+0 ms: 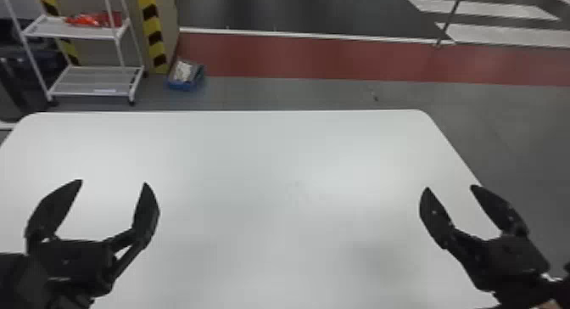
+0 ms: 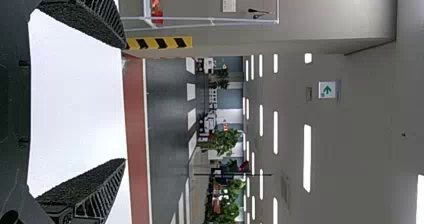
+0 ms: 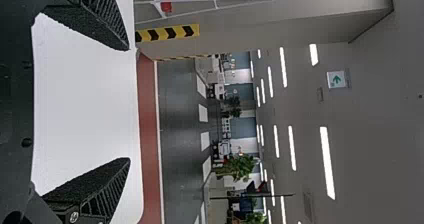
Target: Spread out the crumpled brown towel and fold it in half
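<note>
Plainly, left gripper (image 1: 113, 182) and right gripper (image 1: 451, 187) have fingers spread above the table (image 1: 263, 159).

We see soft glare pooling on the counter (image 1: 263, 159), a faint shadow toward its near right, and in both wrist views bright ceiling lights (image 2: 307, 159) burning white while the counter washes out

One table (image 1: 254, 159), one rack (image 1: 55, 79) with two shelves (image 1: 40, 29), one blue box (image 1: 180, 86), one arrow sign (image 2: 327, 90), two grippers: left gripper (image 1: 113, 182), right gripper (image 1: 451, 187).
</note>
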Robot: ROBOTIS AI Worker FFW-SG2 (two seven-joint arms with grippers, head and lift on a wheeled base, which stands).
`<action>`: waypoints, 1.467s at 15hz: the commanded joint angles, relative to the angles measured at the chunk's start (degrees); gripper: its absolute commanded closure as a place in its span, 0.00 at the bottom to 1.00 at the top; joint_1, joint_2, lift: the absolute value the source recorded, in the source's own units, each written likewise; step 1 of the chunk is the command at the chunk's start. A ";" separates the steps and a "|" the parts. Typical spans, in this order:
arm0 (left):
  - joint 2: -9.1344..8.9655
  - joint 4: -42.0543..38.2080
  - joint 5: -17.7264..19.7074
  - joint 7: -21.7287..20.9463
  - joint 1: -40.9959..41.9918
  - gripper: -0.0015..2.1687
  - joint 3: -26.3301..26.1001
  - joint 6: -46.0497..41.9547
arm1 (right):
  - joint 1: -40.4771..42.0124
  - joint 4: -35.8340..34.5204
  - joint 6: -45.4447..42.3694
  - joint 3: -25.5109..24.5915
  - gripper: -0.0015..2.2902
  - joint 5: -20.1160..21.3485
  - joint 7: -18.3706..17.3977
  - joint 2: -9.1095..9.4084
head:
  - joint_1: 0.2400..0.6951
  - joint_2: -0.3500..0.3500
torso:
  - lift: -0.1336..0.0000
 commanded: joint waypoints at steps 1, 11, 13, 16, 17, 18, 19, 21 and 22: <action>0.00 0.18 0.00 0.00 -0.08 0.03 0.00 -0.09 | 0.00 0.07 0.00 0.00 0.04 0.00 -0.01 0.02 | 1.00 0.33 | 0.07; 0.00 0.26 0.00 0.00 -0.26 0.03 -0.09 -0.09 | -0.09 0.25 0.18 0.00 0.04 0.00 -0.01 0.11 | 1.00 0.33 | 0.07; 0.00 0.26 0.00 0.00 -0.26 0.03 -0.09 0.08 | -0.18 0.25 0.18 0.00 0.04 0.00 -0.01 0.11 | 1.00 0.33 | 0.07; 0.00 0.26 0.00 0.00 -0.26 0.03 -0.09 -0.09 | -0.18 0.25 0.18 0.00 0.04 0.00 -0.01 0.11 | 1.00 0.33 | 0.07; 0.00 0.26 0.00 0.00 -0.26 0.03 -0.09 0.08 | -0.18 0.25 0.00 0.00 0.04 0.00 -0.01 0.11 | 1.00 0.33 | 0.07; 0.00 0.18 0.00 0.00 -0.26 0.03 -0.09 0.08 | -0.18 0.25 0.18 0.00 0.04 0.00 -0.01 0.02 | 1.00 0.33 | 0.07; 0.00 0.18 0.00 0.00 -0.26 0.03 -0.09 0.08 | -0.18 0.25 0.18 -0.09 0.04 0.00 -0.01 -0.06 | 1.00 0.33 | 0.07; 0.00 0.09 0.00 -0.08 -0.26 0.03 -0.17 0.08 | -0.18 0.16 0.18 -0.09 0.04 0.00 -0.09 -0.15 | 1.00 0.33 | 0.07; 0.00 0.00 0.00 -0.08 -0.26 0.03 -0.17 0.08 | -0.09 0.07 0.18 -0.09 0.04 0.00 -0.09 -0.24 | 1.00 0.33 | 0.07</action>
